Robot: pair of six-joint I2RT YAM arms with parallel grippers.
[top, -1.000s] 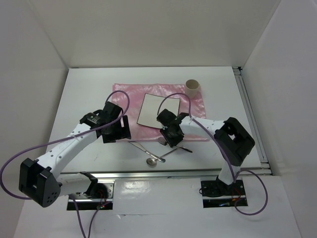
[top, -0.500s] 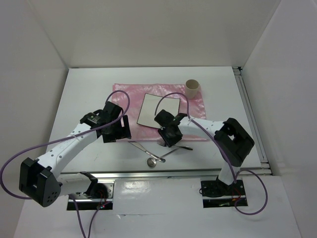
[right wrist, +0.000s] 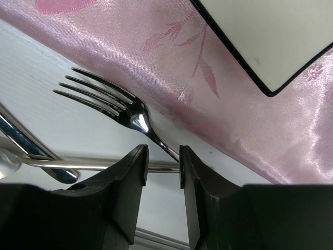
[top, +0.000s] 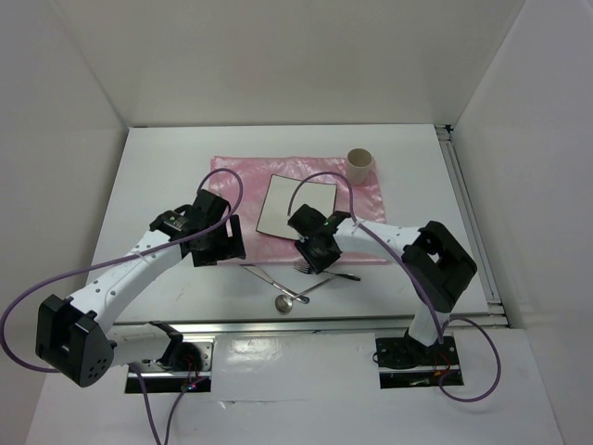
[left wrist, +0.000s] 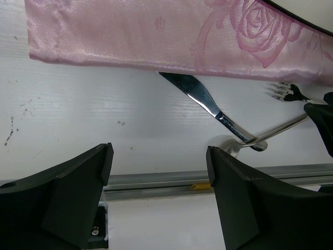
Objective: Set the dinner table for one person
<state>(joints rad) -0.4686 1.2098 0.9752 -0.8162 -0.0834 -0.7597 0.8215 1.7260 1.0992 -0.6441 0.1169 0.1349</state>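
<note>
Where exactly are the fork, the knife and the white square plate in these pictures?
fork (right wrist: 136,121): right wrist view, on the neck just behind the tines.
knife (left wrist: 195,94): left wrist view, on the blade.
plate (top: 281,206): top external view, on its bare white face.

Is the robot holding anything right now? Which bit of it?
The left gripper holds nothing, its jaws open. The right gripper has its jaws either side of the handle of the fork; whether they pinch it cannot be told.
</note>
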